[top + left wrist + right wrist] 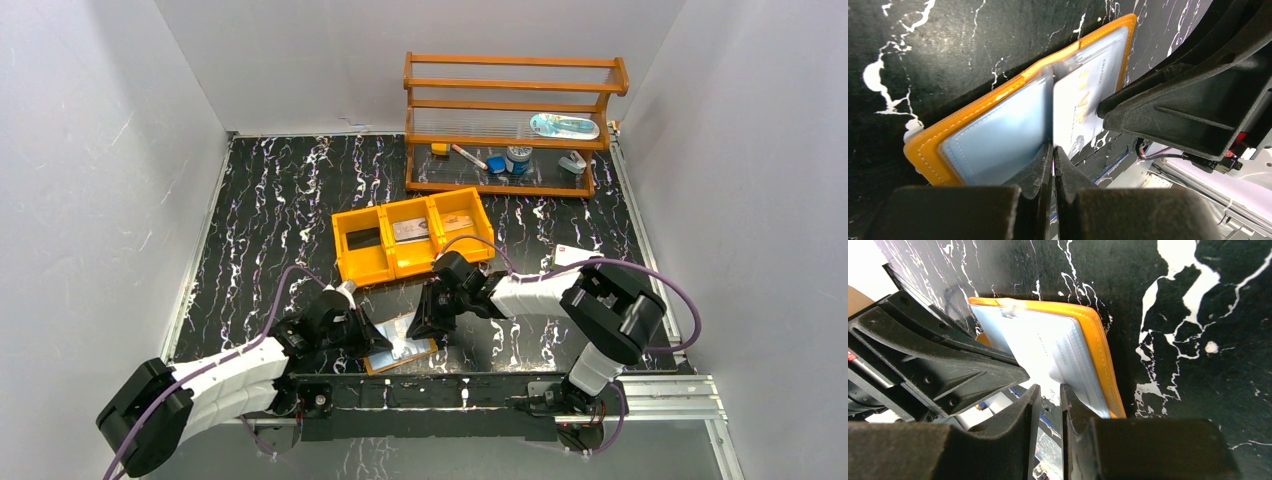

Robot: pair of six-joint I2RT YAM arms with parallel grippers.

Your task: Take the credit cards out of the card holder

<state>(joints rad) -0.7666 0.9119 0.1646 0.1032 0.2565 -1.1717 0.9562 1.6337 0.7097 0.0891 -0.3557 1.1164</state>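
One card holder [402, 345], one pale card [1075, 107] inside

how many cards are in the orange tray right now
3: a dark card in the tray's left compartment, a grey card in the middle, a tan card in the right. Stacked ones could hide underneath.

Evenly and brightly lit from above in the overhead view; soft, short shadows under both arms; faint sheen on the black marbled surface [270, 200]; sharp throughout there. Blurred at the near edge in both wrist views; glare on the card holder [993, 135] pockets; blown-out white at lower right.
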